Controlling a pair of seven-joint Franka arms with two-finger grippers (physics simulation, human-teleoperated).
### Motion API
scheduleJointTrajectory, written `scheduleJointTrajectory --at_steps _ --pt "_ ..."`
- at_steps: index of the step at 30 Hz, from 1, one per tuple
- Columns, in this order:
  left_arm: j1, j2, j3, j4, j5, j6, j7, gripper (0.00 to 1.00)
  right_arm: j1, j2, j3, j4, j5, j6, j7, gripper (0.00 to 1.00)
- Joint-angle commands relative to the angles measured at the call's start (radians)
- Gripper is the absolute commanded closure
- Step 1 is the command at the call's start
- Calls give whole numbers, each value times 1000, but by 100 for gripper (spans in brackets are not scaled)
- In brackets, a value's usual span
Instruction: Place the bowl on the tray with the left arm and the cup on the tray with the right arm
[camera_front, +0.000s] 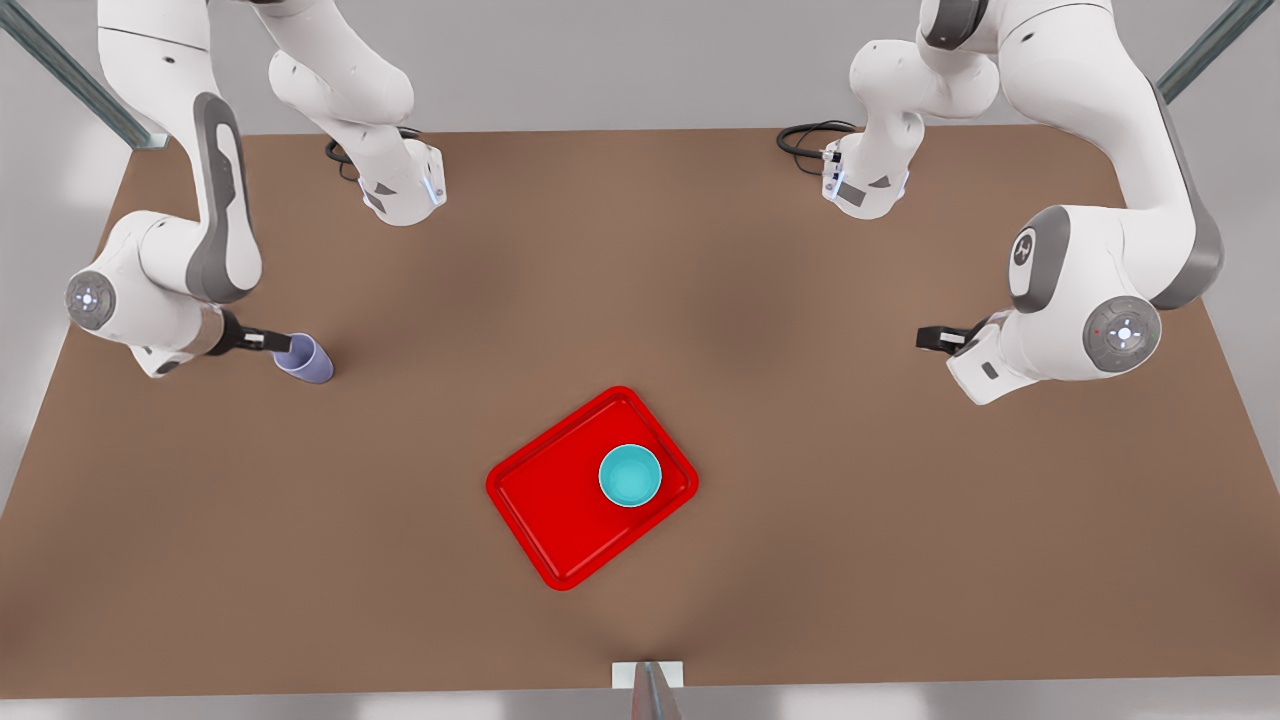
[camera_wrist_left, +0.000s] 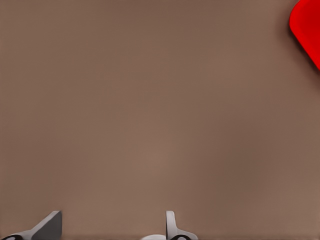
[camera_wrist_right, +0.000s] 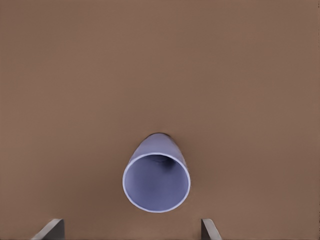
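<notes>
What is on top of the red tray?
The teal bowl sits on the red tray, near the corner at the front view's right. Its inside looks empty. The patch of tray under the bowl is covered. The purple cup stands on the table.

The tray (camera_wrist_left: 307, 30) is cut off by the left wrist view's edge.

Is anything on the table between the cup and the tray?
No. In the front view, bare brown table separates the cup, at the right gripper, from the tray holding the bowl.
</notes>
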Motion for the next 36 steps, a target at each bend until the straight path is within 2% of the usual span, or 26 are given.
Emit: scheduleJointTrajectory --at_steps 1,9,13,18,22,32,33,34,35,36 --pt "0 0 1 0 0 0 0 0 -9 -1 0 -8 0 11 0 0" --pt "0 3 0 0 0 2 0 0 -6 54 -5 -129 43 277 -87 0" --pt "1 9 0 0 0 2 0 0 -36 61 -6 -131 68 277 -137 0" --pt "0 9 1 2 0 3 0 0 -50 6 -8 -243 69 283 -148 0" --pt "0 9 0 2 0 2 0 0 -53 48 -14 -243 69 361 -148 0" --pt "1 15 1 3 0 6 0 0 -89 81 -22 -243 68 378 -176 0" --pt "0 17 0 3 0 6 0 0 -89 97 -22 -243 68 385 -176 3" --pt "0 18 1 3 0 6 0 0 -87 98 -22 -241 68 396 -176 28" --pt "0 21 1 3 0 6 0 0 -84 100 -22 -241 68 399 -176 71" --pt "1 23 1 5 0 8 0 0 -76 98 -22 -241 57 398 -182 79"
